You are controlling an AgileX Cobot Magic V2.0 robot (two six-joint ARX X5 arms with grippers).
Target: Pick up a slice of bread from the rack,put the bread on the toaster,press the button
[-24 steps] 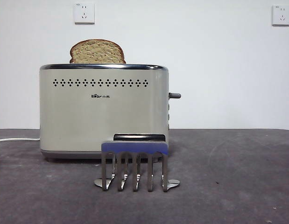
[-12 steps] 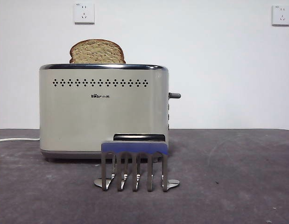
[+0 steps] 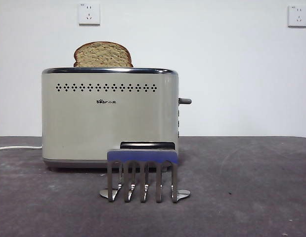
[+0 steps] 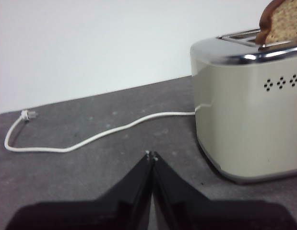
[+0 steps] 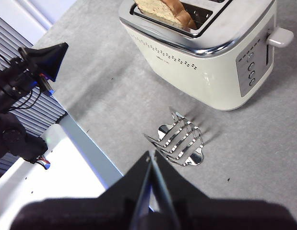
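The slice of bread [image 3: 103,55] stands upright in the slot of the cream toaster [image 3: 109,118], its rounded top above the chrome rim. It also shows in the left wrist view [image 4: 281,21] and the right wrist view [image 5: 165,10]. The metal rack [image 3: 142,176] stands empty in front of the toaster; it also shows in the right wrist view [image 5: 178,139]. The toaster's side lever [image 5: 279,37] is up. My left gripper [image 4: 150,155] is shut and empty, near the table's front edge, well away from the toaster. My right gripper [image 5: 150,155] is shut and empty, high above the rack.
A white power cord [image 4: 90,136] trails from the toaster across the dark grey table [image 3: 251,197]. Two wall sockets [image 3: 89,14] are on the white wall behind. The other arm [image 5: 40,60] and the table's front edge show in the right wrist view.
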